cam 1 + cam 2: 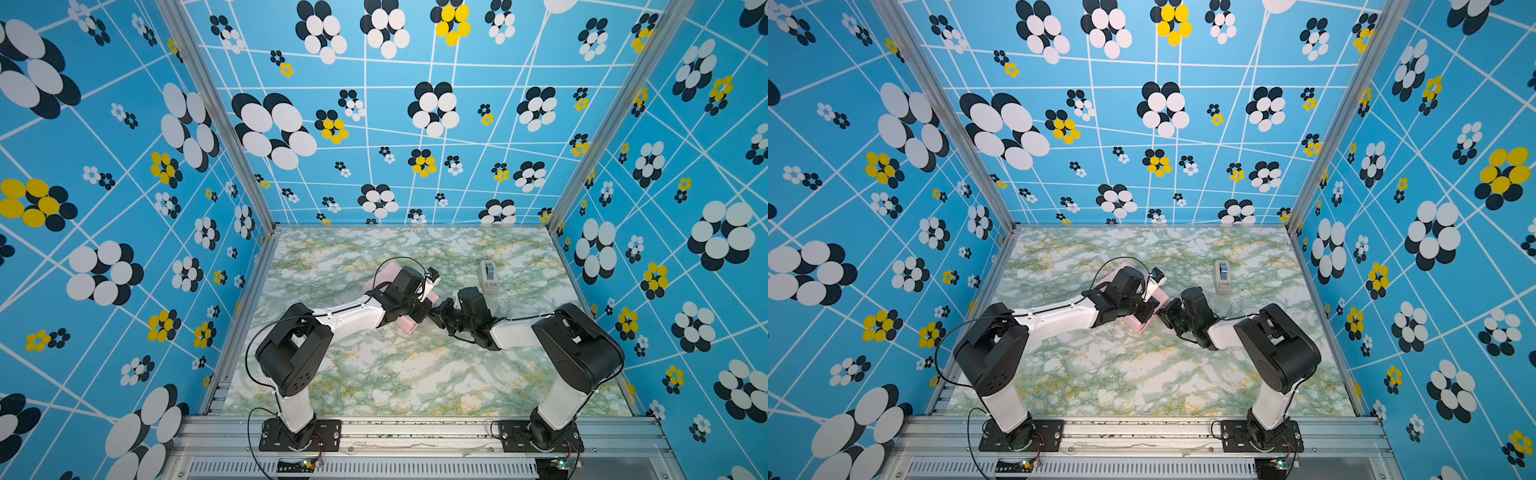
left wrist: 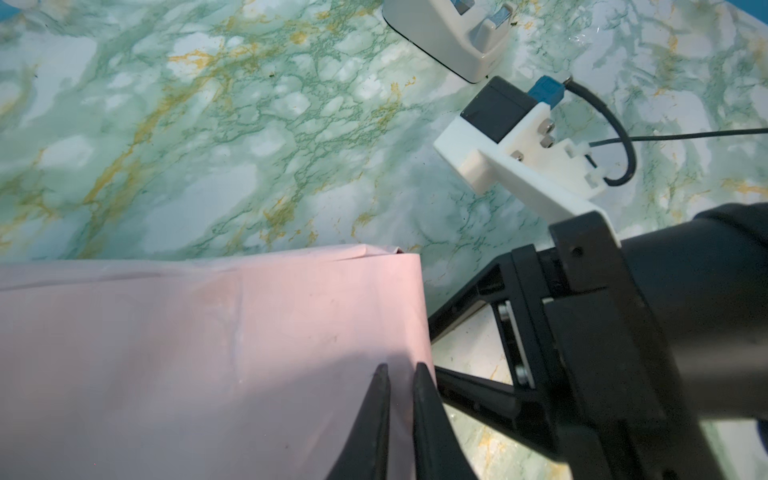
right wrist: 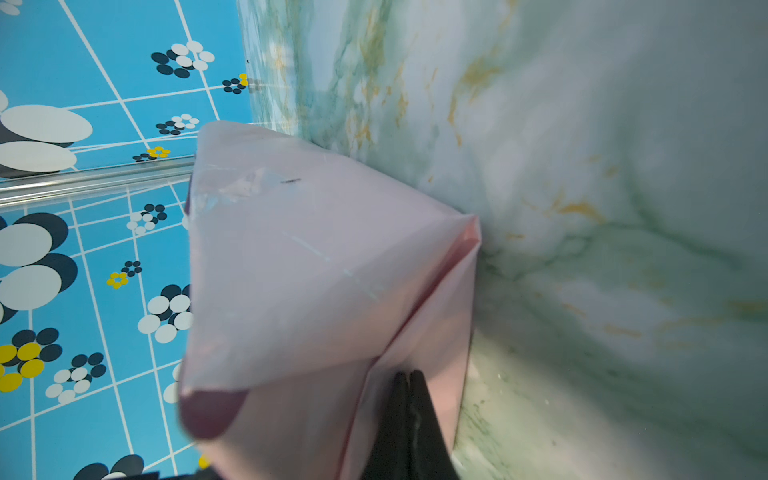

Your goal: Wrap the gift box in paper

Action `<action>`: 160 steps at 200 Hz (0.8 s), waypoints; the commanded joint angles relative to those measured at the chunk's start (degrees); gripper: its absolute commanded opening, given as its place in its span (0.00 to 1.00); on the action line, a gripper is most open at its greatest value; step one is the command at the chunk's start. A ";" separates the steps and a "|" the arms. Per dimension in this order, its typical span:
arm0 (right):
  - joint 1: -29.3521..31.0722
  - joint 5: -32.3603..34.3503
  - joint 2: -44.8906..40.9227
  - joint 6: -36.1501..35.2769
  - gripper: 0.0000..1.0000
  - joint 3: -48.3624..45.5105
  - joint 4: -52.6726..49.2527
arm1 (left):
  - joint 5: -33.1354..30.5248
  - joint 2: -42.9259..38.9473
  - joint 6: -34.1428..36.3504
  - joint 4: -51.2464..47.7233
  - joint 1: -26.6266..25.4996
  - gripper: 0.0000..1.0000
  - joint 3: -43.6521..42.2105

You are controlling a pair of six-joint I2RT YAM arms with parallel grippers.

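Pinching a fold of the paper [image 3: 291,270], the right hand [image 3: 409,376] had its fingers pressed together; the paper lay as a pink boxy parcel in the middle of the surface [image 1: 415,374]. Left hand [image 2: 401,370] sat just beside on the same edge, fingers nearly together, slim gap, couldn't tell if it gripped anything. Left wrist [image 1: 405,291] hid most of the parcel in both top views; tape dispenser [image 1: 488,276] stood clear behind the right hand.

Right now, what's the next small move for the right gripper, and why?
Probably hold the shut right gripper still a moment, then open it to let go of the end flap of the paper: it juts out in a loose point, and the left gripper is over the wrapped top by that edge.
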 commanded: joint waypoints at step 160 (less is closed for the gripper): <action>0.61 -0.55 1.48 0.95 0.00 -0.59 2.38 | -15.51 -10.39 21.71 14.27 -4.94 0.92 -18.92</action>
